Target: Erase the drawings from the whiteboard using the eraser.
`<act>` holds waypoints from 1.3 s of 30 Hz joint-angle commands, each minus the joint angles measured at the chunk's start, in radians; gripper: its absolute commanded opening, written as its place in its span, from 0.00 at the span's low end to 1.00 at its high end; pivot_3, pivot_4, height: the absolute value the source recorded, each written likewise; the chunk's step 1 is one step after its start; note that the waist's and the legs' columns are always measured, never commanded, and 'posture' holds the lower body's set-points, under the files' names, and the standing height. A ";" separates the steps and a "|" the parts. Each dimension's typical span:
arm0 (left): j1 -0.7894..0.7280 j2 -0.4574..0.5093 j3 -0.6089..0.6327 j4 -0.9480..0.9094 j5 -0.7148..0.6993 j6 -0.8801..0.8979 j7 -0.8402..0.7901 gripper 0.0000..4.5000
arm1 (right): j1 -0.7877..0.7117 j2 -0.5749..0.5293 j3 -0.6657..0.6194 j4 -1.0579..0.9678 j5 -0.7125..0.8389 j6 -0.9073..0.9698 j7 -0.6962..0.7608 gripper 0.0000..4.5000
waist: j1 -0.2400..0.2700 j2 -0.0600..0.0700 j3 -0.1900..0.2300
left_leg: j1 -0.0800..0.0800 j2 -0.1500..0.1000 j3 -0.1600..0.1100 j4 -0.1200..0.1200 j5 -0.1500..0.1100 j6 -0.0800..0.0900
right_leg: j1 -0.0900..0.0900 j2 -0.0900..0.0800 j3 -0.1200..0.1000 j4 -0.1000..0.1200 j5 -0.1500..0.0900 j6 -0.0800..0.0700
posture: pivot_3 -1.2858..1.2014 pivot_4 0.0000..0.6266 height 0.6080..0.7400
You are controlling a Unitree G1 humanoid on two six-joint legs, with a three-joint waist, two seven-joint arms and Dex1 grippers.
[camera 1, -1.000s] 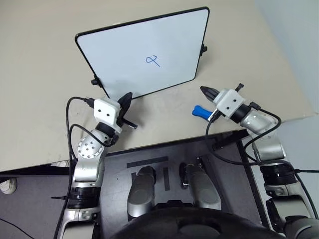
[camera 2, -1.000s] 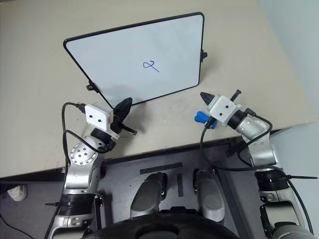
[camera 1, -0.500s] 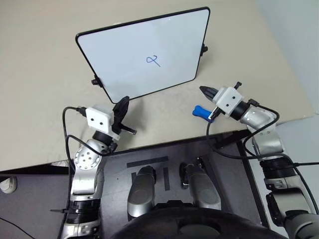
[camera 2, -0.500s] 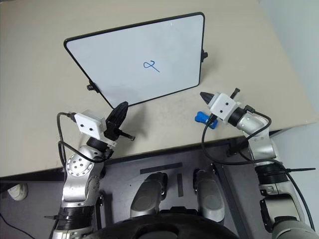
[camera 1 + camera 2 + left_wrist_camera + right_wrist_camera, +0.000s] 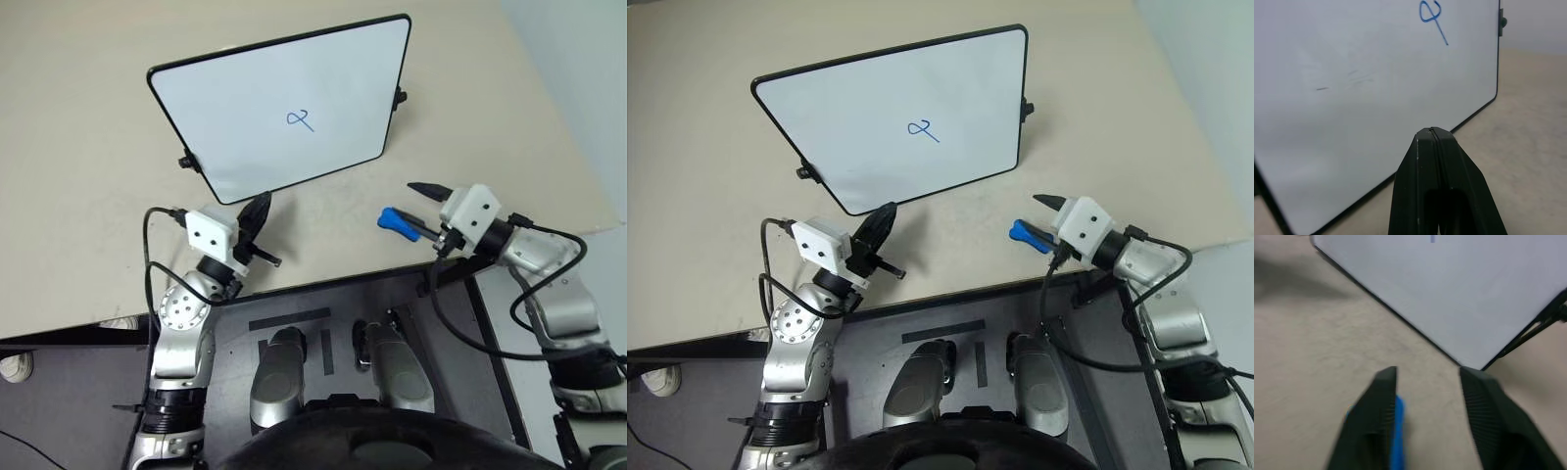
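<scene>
Eraser beside the open right gripper (image 5: pixel 423 209)

Left gripper (image 5: pixel 261 211) closed, empty; eraser (image 5: pixel 398 221) lies below one right finger; drawing (image 5: pixel 301 119) on whiteboard (image 5: pixel 235 117).

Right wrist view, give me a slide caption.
Open right pincer beside the blue eraser, whiteboard ahead.

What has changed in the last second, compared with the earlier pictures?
The right gripper has opened its jaws and drawn back from the whiteboard toward the table edge. The eraser now shows beside one finger; it is not held. The left gripper, jaws shut, has moved only slightly. The whiteboard and the drawings stayed as they were.
</scene>
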 commanded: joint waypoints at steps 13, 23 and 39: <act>0.019 -0.029 -0.009 -0.060 -0.020 -0.061 0.008 0.00 | -0.027 0.012 0.070 0.077 -0.010 0.021 0.038 0.47 | 0.000 0.000 0.000 | 0.003 0.000 0.000 0.000 0.000 0.000 | 0.002 0.000 0.000 0.000 0.000 0.001 | 0.52 0.24 1.00; 0.006 -0.034 -0.017 -0.046 -0.013 -0.068 0.010 0.00 | -0.044 0.030 0.081 0.200 -0.039 -0.030 0.035 0.44 | 0.000 0.000 0.000 | 0.003 0.000 -0.001 0.000 0.000 0.000 | 0.003 0.000 0.000 0.001 0.000 0.000 | 0.52 0.24 1.00; -0.047 -0.020 -0.004 0.030 -0.013 -0.103 -0.007 0.00 | -0.274 0.104 0.098 0.142 -0.081 -0.176 0.005 0.01 | -0.009 0.000 0.000 | 0.004 0.000 0.000 0.001 0.000 0.000 | 0.002 0.000 0.000 0.001 0.004 -0.006 | 0.52 0.24 1.00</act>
